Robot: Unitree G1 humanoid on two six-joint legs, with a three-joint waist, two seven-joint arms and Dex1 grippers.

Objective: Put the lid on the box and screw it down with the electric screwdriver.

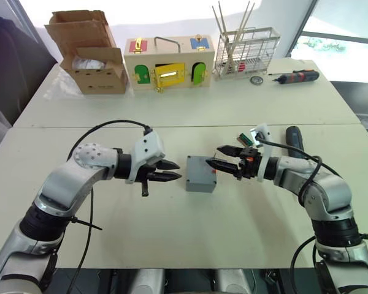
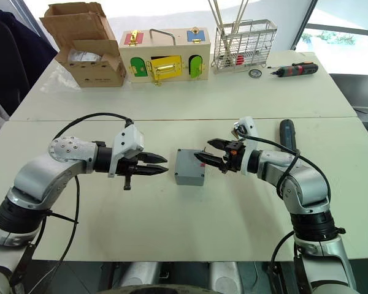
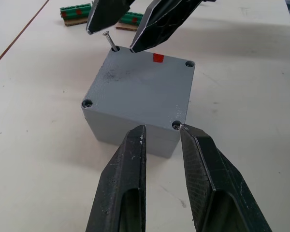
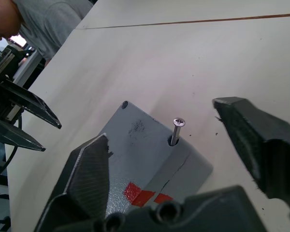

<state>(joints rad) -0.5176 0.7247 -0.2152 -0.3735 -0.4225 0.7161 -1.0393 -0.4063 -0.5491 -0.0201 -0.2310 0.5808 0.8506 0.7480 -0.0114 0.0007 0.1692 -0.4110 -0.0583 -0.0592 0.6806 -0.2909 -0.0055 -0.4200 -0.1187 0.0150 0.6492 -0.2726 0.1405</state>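
right gripper: fingers spread wide, holding nothing, tips at the right edge of the box. left gripper: fingers narrowly parted, empty, just left of the box and apart from it. box: grey, mid-table between the two grippers, lid seated on top, red mark on its right side. one screw stands tilted and proud in the lid's far right corner hole; the other three corner holes show dark. electric screwdriver: black, lying on the table right of the right gripper, beyond its wrist. far side of the table: cardboard box, wooden box with coloured doors, wire basket, red-and-black screwdriver.
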